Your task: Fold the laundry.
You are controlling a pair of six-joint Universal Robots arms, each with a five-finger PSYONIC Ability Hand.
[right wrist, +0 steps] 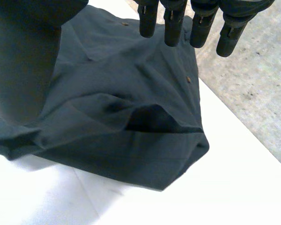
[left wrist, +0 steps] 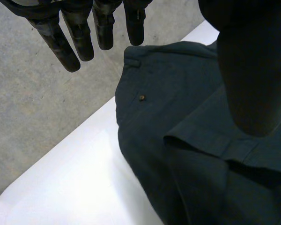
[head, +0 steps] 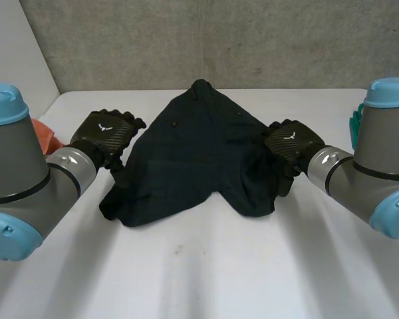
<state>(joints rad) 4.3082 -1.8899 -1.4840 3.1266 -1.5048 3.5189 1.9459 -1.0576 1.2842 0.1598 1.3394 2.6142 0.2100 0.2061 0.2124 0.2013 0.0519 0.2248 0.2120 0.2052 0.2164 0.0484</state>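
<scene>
White tabletop (head: 199,279) is seen bare in the foreground, flanked by the grey left arm (head: 26,179) and the grey right arm (head: 372,179), each capped in light blue. Beyond that bare stretch, a dark green garment (head: 193,153) is spread at the middle of the table, broad at its near hem and narrowing to a peak at the far side. The black left hand (head: 106,136) is placed at the garment's left edge and the black right hand (head: 289,141) at its right edge, where the cloth is bunched.

In the left wrist view the fingers (left wrist: 72,44) are held straight and apart, with nothing gripped, while the thumb (left wrist: 255,79) is set over the cloth; whether it touches cannot be told. A small brass stud (left wrist: 142,98) and a raised seam (left wrist: 201,140) are seen on the fabric beneath that hand.

In the right wrist view the fingers (right wrist: 173,26) are likewise stretched out and nothing is clasped, with the thumb (right wrist: 23,61) placed over the cloth. A loose fold (right wrist: 145,119) is lifted open under the palm, and another stud (right wrist: 188,79) is seen near the fingertips.

An orange object (head: 48,138) is partly seen behind the left arm, a teal object (head: 354,123) behind the right. A grey concrete wall (head: 206,40) closes the scene at the back.
</scene>
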